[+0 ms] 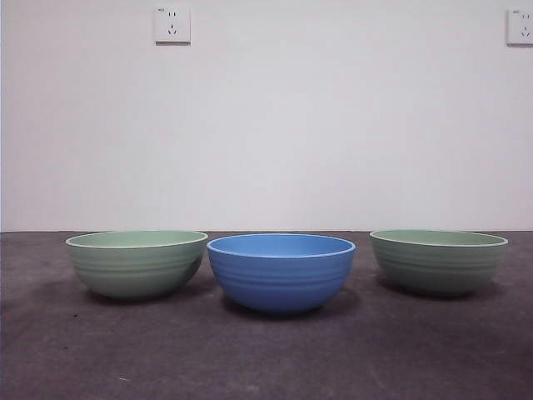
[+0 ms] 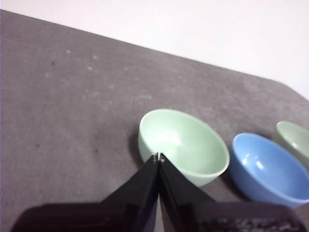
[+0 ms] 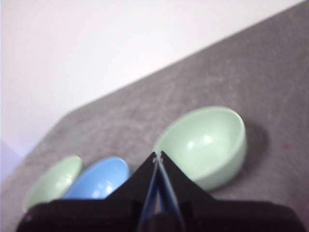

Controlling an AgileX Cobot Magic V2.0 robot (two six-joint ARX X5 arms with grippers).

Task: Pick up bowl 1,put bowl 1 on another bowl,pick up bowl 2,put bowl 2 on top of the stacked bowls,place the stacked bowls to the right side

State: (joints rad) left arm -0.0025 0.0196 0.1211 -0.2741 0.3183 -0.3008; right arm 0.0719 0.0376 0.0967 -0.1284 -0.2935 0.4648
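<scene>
So nothing had been stacked at this point: all three bowls sat on the grey desk (image 1: 266, 358) in a loose row, each one on its own. The blue bowl (image 1: 281, 271) was in the middle and a touch nearer the front edge of the desk, with one green bowl (image 1: 136, 262) just beside it toward the left edge, rims nearly meeting but I couldn't say for sure they touched, and the other green bowl (image 1: 438, 261) toward the right edge with a clear gap between it and the blue one. Neither arm showed from the front. The left gripper (image 2: 158, 157) hung back short of the left-side green bowl (image 2: 186, 145) with its jaws pinched tight together, holding nothing, and the right gripper (image 3: 158, 155) did the same short of the right-side green bowl (image 3: 205, 145), also closed up and empty. My read was that the very first step, picking up bowl 1, hadn't started. Which green bowl counted as bowl 1 I couldn't tell. Whichever arm went first would have needed to spread its jaws, reach forward to a green rim, pinch the wall, then lift it clear and carry it over the blue bowl.
</scene>
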